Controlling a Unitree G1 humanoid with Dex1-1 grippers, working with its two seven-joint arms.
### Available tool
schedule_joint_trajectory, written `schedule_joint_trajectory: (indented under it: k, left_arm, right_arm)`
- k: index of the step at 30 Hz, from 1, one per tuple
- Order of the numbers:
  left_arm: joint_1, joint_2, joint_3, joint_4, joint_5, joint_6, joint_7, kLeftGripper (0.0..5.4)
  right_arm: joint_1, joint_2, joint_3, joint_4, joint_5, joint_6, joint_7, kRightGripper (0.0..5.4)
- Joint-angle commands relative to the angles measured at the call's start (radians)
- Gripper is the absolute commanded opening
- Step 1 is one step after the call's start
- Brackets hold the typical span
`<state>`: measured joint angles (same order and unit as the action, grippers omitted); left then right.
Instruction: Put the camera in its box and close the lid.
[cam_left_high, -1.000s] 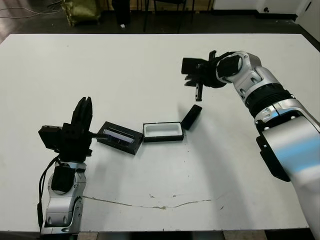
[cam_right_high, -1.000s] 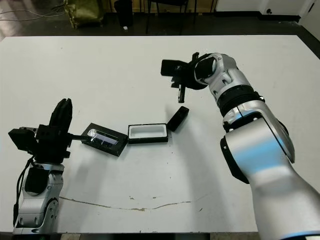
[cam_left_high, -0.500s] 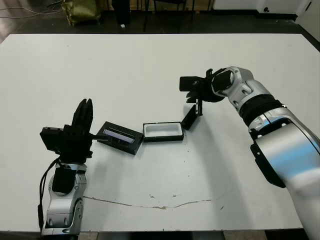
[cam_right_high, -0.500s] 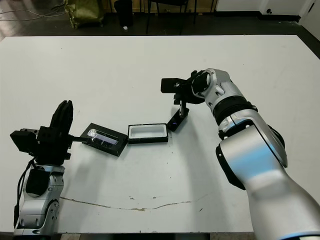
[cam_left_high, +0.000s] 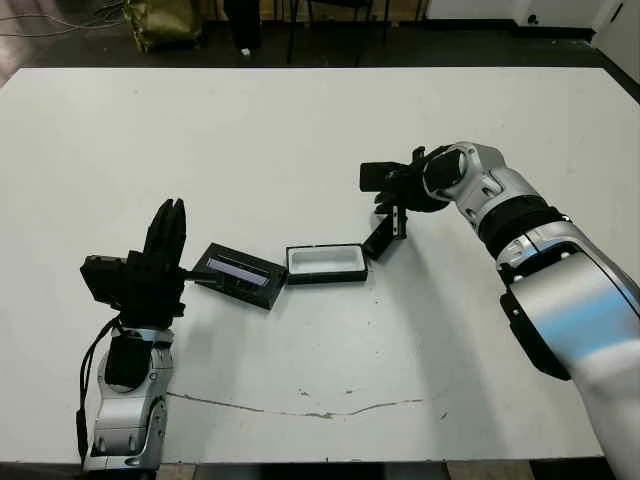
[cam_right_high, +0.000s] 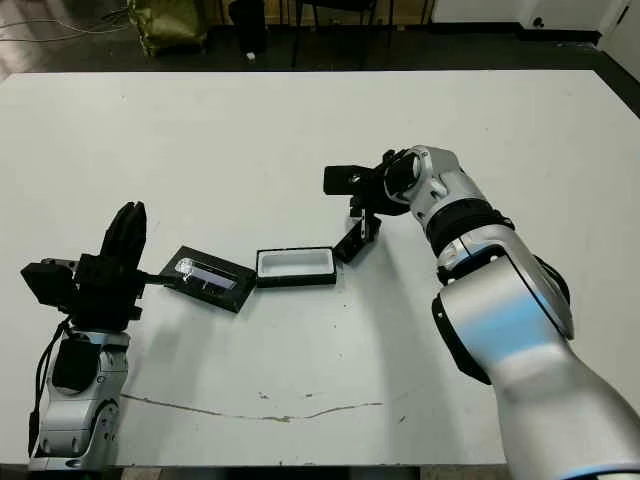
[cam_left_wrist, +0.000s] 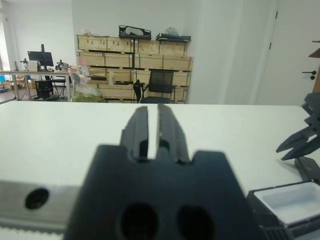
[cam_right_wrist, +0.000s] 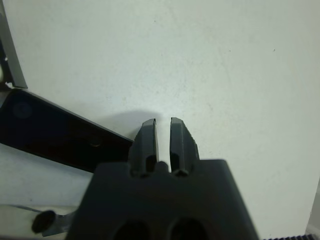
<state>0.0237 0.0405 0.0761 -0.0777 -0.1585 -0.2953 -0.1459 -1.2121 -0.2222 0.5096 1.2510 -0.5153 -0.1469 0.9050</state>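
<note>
Left gripper (cam_left_high: 166, 225): raised off the table (cam_left_high: 300, 130) at its near left part, 2 fingers (cam_left_wrist: 148, 127) pointing up and away, pressed nearly together with only a thin slit between, clamping nothing.

Just right of that gripper: the lid (cam_left_high: 240, 276), flat on the table, glossy window up with a bluish-purple strip of reflection, long axis angled a little. Near end close beside the gripper's body; touching or not, cannot tell.

Right of the lid: the box (cam_left_high: 326, 263), open, white lining up, nothing in it. Left end meets the lid's right corner or sits just beside it.

At the box's far right corner: the camera (cam_left_high: 379, 238), slim black bar, lying at a slant on the table, lower end against or just beside the box's corner, upper end pointing toward the right gripper.

Right gripper (cam_left_high: 399, 223): reaching in from the right, fingers (cam_right_wrist: 148, 142) pointing down at the table by the camera's upper end. In the wrist view, 2 fingers drawn close with a narrow gap, nothing between them; camera seen as a dark bar just beside the fingertips, not in the gap. Contact with the camera: cannot tell.
</note>
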Motion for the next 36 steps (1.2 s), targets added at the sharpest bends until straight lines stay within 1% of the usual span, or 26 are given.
schedule_joint_trajectory:
  k: [1,8,13,16,22,27,30,36]
  left_arm:
    - [0.014,-0.001,-0.001,0.022,-0.001,-0.007,-0.006,0.02]
    - [0.02,0.0,-0.003,0.013,0.009,0.009,0.005,0.02]
    - [0.025,-0.002,-0.003,0.012,0.009,0.004,0.005,0.02]
    - [0.026,-0.002,-0.001,0.011,0.007,0.006,0.006,0.02]
    - [0.025,0.002,0.0,0.012,0.007,0.006,0.002,0.02]
    - [0.026,0.003,0.0,0.016,0.004,-0.001,-0.002,0.02]
    - [0.023,0.003,0.002,0.025,0.002,-0.012,-0.006,0.02]
    - [0.022,0.003,-0.001,0.022,0.0,-0.004,-0.007,0.02]
  right_arm:
    - [0.016,-0.011,-0.005,-0.002,0.002,-0.008,0.013,0.0]
    - [0.011,-0.023,-0.01,-0.01,0.004,-0.034,0.023,0.0]
    - [0.013,-0.034,-0.029,-0.009,0.017,-0.019,0.023,0.0]
    - [0.021,-0.048,-0.052,-0.014,0.041,-0.035,0.033,0.0]
    - [0.035,-0.077,-0.068,-0.01,0.061,-0.072,0.067,0.0]
    - [0.049,-0.089,-0.061,0.0,0.049,-0.058,0.066,0.0]
    - [0.057,-0.093,-0.053,-0.005,0.041,-0.063,0.068,0.0]
    - [0.066,-0.09,-0.057,-0.005,0.042,-0.053,0.058,0.0]
